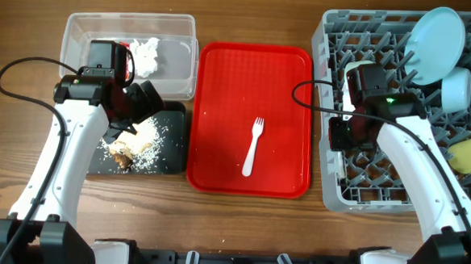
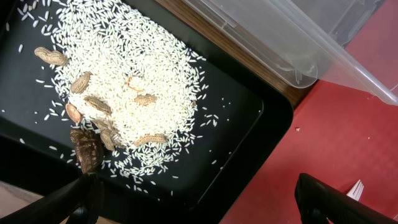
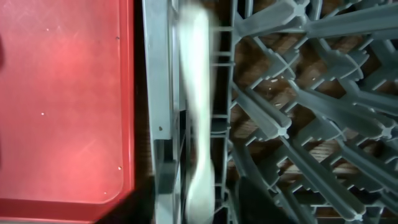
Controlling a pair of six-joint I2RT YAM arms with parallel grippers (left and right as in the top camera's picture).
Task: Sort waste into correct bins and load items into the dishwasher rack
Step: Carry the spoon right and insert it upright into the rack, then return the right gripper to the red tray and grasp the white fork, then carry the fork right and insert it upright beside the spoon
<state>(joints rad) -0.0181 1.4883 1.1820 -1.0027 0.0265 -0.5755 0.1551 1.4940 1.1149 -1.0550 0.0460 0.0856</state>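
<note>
Wood-grain table (image 1: 24,0). Left gripper (image 2: 196,186) is spread wide and empty over the black tray (image 2: 249,124) of rice-and-peanut scraps (image 2: 124,68). Clear tub (image 1: 79,27) holds tissue (image 1: 147,55). On the smooth red tray (image 1: 222,83), the white fork (image 1: 252,149) lies front-to-back, tines away from the robot. Right gripper (image 1: 342,133) is at the left wall of the grey pegged rack (image 1: 337,194), opening can't be told. A blurred white utensil (image 3: 199,112) runs along that wall.

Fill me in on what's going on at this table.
The left gripper hangs open over the black tray of food scraps. The right gripper is at the left edge of the dishwasher rack, where a blurred white utensil, probably the spoon, sits; whether it is held is unclear. The plate, bowl and cup are racked; the fork lies on the red tray.
</note>
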